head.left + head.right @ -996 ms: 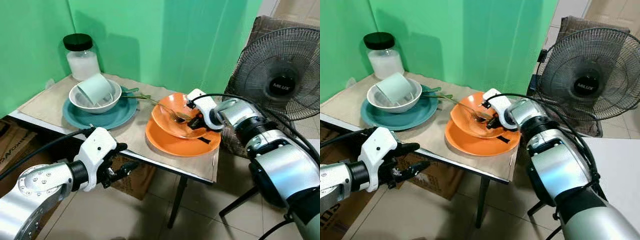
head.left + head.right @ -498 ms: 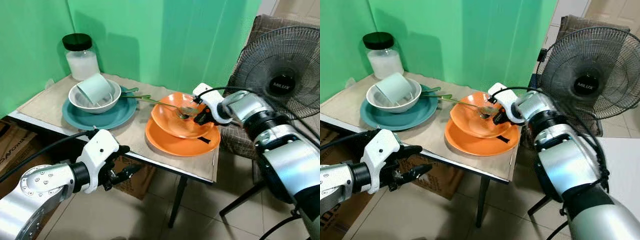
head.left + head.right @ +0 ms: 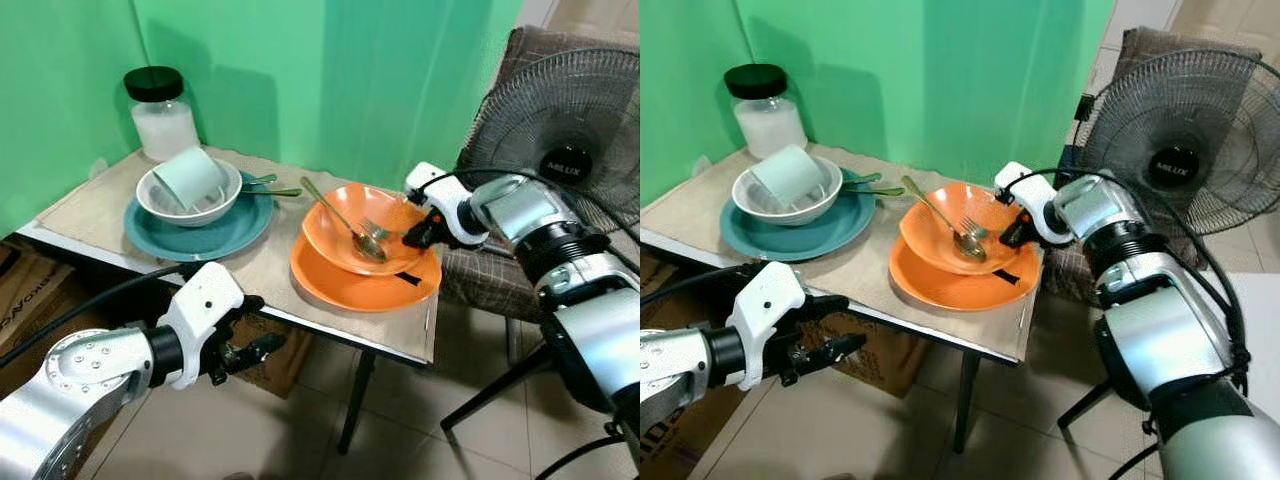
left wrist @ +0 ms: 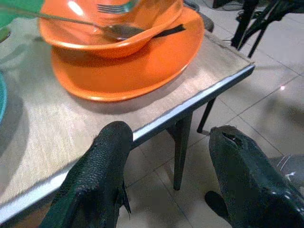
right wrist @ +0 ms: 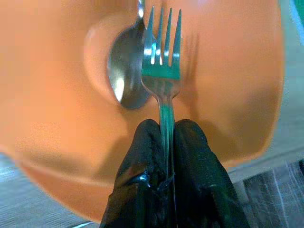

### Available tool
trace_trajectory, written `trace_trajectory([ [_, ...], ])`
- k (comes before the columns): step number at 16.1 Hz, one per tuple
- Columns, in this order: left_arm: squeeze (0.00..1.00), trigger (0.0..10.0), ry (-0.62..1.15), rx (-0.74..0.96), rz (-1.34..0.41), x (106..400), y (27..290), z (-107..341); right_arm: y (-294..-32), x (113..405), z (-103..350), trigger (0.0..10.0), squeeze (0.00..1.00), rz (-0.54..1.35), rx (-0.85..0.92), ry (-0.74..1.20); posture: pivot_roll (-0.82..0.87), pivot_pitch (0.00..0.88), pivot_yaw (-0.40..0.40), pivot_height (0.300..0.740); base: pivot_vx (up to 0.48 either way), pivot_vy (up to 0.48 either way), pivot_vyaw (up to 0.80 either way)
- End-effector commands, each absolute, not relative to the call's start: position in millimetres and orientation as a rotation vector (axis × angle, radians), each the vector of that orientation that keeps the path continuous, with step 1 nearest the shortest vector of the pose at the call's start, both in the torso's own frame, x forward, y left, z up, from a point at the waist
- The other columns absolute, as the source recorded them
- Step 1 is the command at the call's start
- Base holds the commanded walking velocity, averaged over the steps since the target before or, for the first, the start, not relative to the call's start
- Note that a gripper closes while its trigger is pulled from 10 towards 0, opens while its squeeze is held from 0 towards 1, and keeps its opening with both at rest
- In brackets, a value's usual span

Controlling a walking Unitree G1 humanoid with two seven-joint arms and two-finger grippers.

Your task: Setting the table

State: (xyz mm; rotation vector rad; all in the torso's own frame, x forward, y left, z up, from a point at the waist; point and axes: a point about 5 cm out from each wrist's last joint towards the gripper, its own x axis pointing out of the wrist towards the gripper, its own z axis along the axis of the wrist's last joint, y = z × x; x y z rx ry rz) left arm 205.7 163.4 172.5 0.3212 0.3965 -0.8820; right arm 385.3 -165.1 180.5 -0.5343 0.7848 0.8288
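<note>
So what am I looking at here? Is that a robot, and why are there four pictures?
Yes, it is a walking robot with two silver arms. Two pictures come from its eyes, looking down at a small table. The other two come from little cameras on its wrists. On the table an orange bowl sits on an orange plate, with a spoon lying in the bowl. A white bowl with a pale green cup tipped inside sits on a teal plate, beside a jar. The right gripper pinches a fork over the orange bowl. The left gripper hangs open just off the front table edge.
</note>
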Motion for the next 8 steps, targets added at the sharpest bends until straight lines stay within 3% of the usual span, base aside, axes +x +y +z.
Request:
trace_trajectory([
  [1,0.0,10.0,0.4,0.324,-0.893,205.5,162.3,173.5,-166.1,384.8,190.1,0.0,0.0,0.855,-0.485,0.743,0.07,0.0,-0.03,0.74,0.0,0.0,0.0],
  [4,0.0,10.0,0.347,0.306,-0.827,208.4,162.0,176.8,-159.8,375.1,203.8,0.0,0.0,0.92,-0.341,0.558,0.07,0.0,-0.035,0.74,0.0,0.0,0.0],
  [7,0.0,10.0,0.26,0.276,-0.666,213.9,162.1,181.2,-150.1,349.7,215.0,6.3,0.0,0.828,-0.186,0.267,0.05,0.0,-0.025,0.74,0.0,0.0,0.0],
  [8,0.0,10.0,0.232,0.283,-0.618,215.3,161.1,182.3,-147.4,341.4,214.0,10.0,0.0,0.779,-0.175,0.206,0.04,0.0,-0.022,0.74,0.0,0.0,0.0],
])
